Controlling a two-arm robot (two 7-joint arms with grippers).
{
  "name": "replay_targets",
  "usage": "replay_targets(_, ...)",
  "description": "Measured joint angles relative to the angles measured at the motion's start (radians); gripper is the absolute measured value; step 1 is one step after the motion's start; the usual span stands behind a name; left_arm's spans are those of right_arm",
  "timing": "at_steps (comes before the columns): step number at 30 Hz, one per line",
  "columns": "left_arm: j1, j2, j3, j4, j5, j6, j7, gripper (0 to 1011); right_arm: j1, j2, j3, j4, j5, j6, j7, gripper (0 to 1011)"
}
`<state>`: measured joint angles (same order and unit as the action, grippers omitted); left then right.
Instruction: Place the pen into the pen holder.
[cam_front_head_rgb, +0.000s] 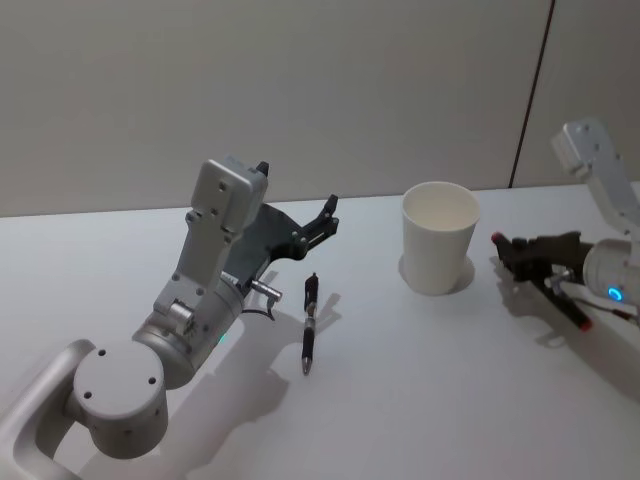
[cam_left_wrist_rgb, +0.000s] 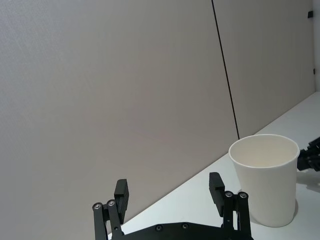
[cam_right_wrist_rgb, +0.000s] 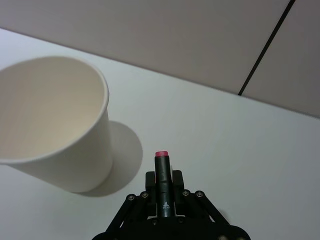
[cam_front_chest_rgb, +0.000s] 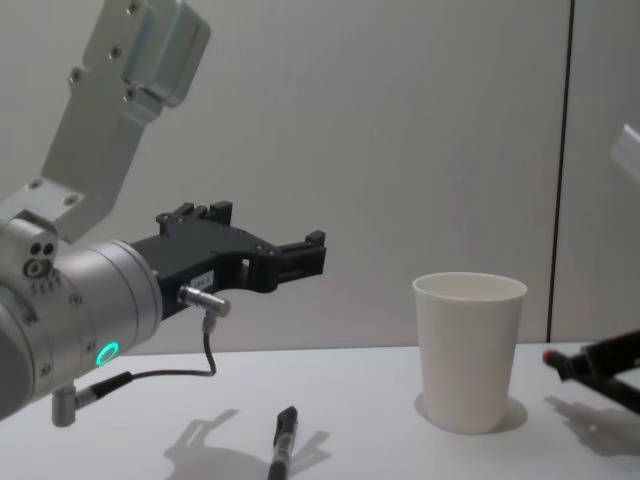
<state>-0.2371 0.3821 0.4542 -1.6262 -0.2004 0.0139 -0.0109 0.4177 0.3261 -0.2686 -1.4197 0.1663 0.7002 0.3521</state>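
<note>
R tool (cam_right_wrist_rgb: 163, 179) clamped on red-tipped pen (cam_right_wrist_rgb: 161, 162), right of cup (cam_front_head_rgb: 440, 240): carry step. Next: lift over rim, drop. L tool (cam_left_wrist_rgb: 169, 189) apart, idle left.

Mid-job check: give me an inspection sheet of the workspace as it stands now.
Surface: white table, plain.
Job's things: paper cup upright, no pen in it; red-tipped pen held beside the cup; second pen lying flat near the left arm.
Clutter: nothing seen.
Grippers: left gripper open, empty, raised above the table; right gripper shut on the red-tipped pen, low beside the cup.
Cables: thin cable looping under the left wrist.
Surroundings: grey wall panels with a dark seam.
</note>
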Motion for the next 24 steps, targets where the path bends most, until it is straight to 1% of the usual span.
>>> replay_targets(4, 0.000, 0.000, 0.000, 0.000, 0.000, 0.000, 0.000, 1001, 0.004, 0.001, 0.002, -0.010, -0.012, -0.039, -0.005, 185)
replay_targets(5, 0.000, 0.000, 0.000, 0.000, 0.000, 0.000, 0.000, 1001, 0.007, 0.001, 0.002, -0.013, -0.017, -0.057, -0.007, 184)
replay_targets(8, 0.000, 0.000, 0.000, 0.000, 0.000, 0.000, 0.000, 1001, 0.010, 0.000, 0.002, -0.016, -0.024, -0.081, -0.008, 185)
replay_targets(9, 0.000, 0.000, 0.000, 0.000, 0.000, 0.000, 0.000, 1001, 0.013, 0.000, 0.003, -0.018, -0.029, -0.101, -0.010, 185)
replay_targets(10, 0.000, 0.000, 0.000, 0.000, 0.000, 0.000, 0.000, 1001, 0.013, 0.000, 0.003, -0.018, -0.029, -0.101, -0.010, 184)
replay_targets(12, 0.000, 0.000, 0.000, 0.000, 0.000, 0.000, 0.000, 1001, 0.019, -0.003, 0.003, -0.021, -0.039, -0.139, -0.011, 185)
replay_targets(15, 0.000, 0.000, 0.000, 0.000, 0.000, 0.000, 0.000, 1001, 0.024, -0.005, 0.002, -0.023, -0.045, -0.165, -0.013, 185)
replay_targets(16, 0.000, 0.000, 0.000, 0.000, 0.000, 0.000, 0.000, 1001, 0.028, -0.007, 0.002, -0.023, -0.049, -0.185, -0.013, 184)
replay_targets(24, 0.000, 0.000, 0.000, 0.000, 0.000, 0.000, 0.000, 1001, 0.052, -0.021, -0.003, -0.019, -0.066, -0.290, -0.018, 185)
